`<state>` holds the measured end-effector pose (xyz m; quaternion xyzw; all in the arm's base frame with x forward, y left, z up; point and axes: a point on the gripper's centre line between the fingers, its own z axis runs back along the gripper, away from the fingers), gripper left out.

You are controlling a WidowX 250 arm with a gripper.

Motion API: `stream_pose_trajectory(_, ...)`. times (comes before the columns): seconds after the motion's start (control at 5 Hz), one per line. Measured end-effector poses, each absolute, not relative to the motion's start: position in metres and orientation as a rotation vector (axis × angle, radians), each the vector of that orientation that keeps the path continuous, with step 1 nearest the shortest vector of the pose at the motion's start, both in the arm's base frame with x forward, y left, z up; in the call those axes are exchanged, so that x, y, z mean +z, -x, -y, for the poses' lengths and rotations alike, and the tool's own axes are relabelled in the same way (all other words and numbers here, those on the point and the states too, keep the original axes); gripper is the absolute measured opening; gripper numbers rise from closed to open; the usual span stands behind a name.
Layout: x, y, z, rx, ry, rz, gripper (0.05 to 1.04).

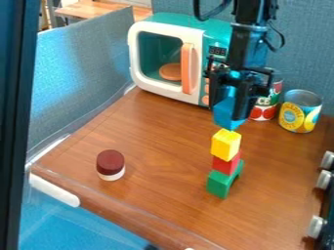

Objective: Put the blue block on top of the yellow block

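Just over the little block stack in the camera view, the gripper point(231, 102) has its fingers closed around the blue block point(227, 116), so grabbing it looks sorted. The block hangs a bit tilted. What matters now is where the yellow block point(225, 143) sits: pretty much directly below the claw and the blue one in this view, on top of the red block point(225, 164) and green block point(223, 181). Can't tell if blue and yellow touch or just line up from this angle. I'd check front-to-back alignment, then ease down gently, since that stack could topple.
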<state>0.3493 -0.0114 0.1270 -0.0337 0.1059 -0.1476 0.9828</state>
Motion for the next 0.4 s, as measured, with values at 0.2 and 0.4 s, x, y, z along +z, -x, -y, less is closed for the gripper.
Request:
stream_pose_trajectory(0.2, 0.1226, -0.3441, 0.0111, -0.268, 0.067, -0.271, 0.576)
stream_pose_trajectory(0.4, 0.1233, -0.3435, 0.0101, -0.261, 0.064, -0.281, 0.576)
